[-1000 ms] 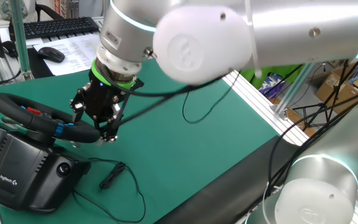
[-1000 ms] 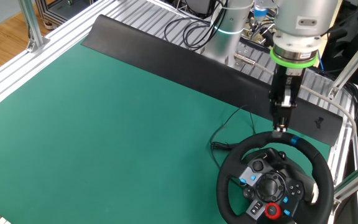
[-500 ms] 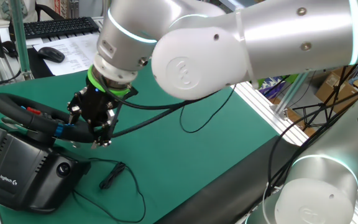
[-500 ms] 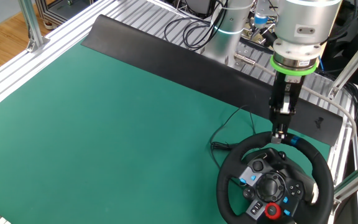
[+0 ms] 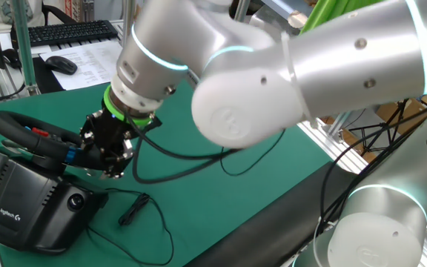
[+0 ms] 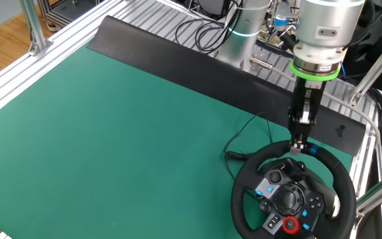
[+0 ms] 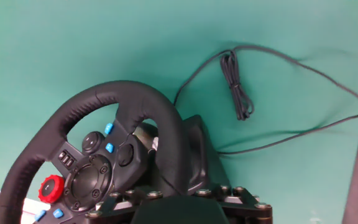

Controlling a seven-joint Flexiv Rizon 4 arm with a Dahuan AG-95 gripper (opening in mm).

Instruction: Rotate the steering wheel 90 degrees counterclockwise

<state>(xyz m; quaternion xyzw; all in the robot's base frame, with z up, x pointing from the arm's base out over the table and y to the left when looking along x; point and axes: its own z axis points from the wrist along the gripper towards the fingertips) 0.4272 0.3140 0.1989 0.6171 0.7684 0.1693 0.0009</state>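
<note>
Here we are working at the very corner of the green tabletop [image 6: 131, 126], with the steering wheel [image 6: 296, 196] sitting on its boxy black base [image 5: 32, 204] close to the aluminium frame rail [image 6: 370, 192] on one side, while a wide stretch of bare mat is lying open on the other side. A thin black cable [image 7: 241, 93] is trailing loose across the mat just beside the base. The wheel is tilting back on its base, its face looking up and away from the arm, with the red dial [image 6: 290, 224] low on the hub and the blue buttons [image 7: 109, 129] on the spokes. Our hand [image 6: 298, 144] is reaching down to the top of the rim, fingers straddling it, though we cannot tell whether they are pinching it or merely around it. Compared with a second ago, we are seeing the hand lowered slightly onto the rim and the arm swung further over, while the wheel is looking much as it did.
</note>
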